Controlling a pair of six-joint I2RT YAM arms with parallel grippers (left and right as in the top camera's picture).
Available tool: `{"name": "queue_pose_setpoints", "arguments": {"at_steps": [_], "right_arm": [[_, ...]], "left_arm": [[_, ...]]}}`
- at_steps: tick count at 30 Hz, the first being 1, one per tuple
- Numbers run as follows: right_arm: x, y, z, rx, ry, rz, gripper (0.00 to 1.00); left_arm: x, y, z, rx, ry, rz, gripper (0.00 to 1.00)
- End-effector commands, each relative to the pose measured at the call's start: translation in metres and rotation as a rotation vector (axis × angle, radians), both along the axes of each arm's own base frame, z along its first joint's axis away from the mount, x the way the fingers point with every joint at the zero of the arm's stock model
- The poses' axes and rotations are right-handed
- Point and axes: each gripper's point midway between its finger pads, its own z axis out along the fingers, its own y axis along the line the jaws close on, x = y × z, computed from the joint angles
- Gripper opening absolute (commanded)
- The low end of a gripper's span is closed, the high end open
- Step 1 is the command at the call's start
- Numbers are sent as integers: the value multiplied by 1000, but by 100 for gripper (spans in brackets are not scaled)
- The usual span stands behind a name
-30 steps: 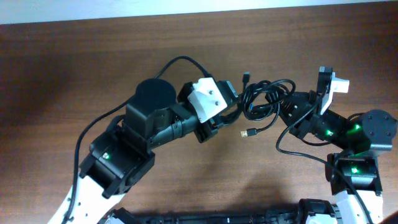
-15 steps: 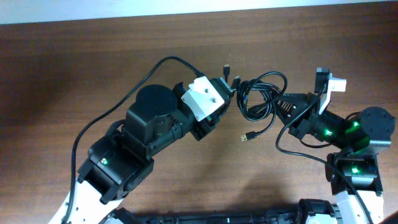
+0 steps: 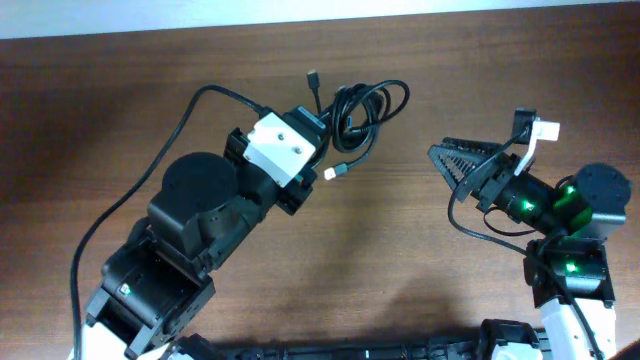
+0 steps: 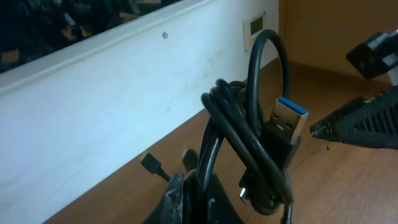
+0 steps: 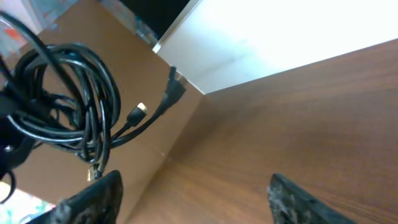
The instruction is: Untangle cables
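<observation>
Overhead shows the cables (image 3: 372,100) where?
— Bunched near the table's (image 3: 150,80) far edge, pinched tight in the left gripper (image 3: 328,118). The right gripper (image 3: 442,165) gapes wide, empty, well apart.
— Risk?
— With one grip only, tugging could cinch the loops tighter, or the glossy cords could slip free.

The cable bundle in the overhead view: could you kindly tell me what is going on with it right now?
The left hand is shut on a cable bundle of glossy black cords, holding it near the far side of the table. The loops are wound together, with a blue USB plug and a metal-tipped plug sticking out. The right hand is open and empty, off to the right and touching none of it. The untangling is not yet done.
</observation>
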Motion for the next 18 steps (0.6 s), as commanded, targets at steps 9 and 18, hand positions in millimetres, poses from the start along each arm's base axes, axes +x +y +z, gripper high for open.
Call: {"name": "queue_pose_setpoints", "arguments": {"at_steps": [9, 18], "right_arm": [[-38, 22, 50, -18, -267, 228, 75], [-33, 19, 62, -12, -324, 189, 75]], "left_arm": [[5, -29, -10, -30, 73, -93, 0], [4, -44, -21, 1, 86, -177, 0]]}}
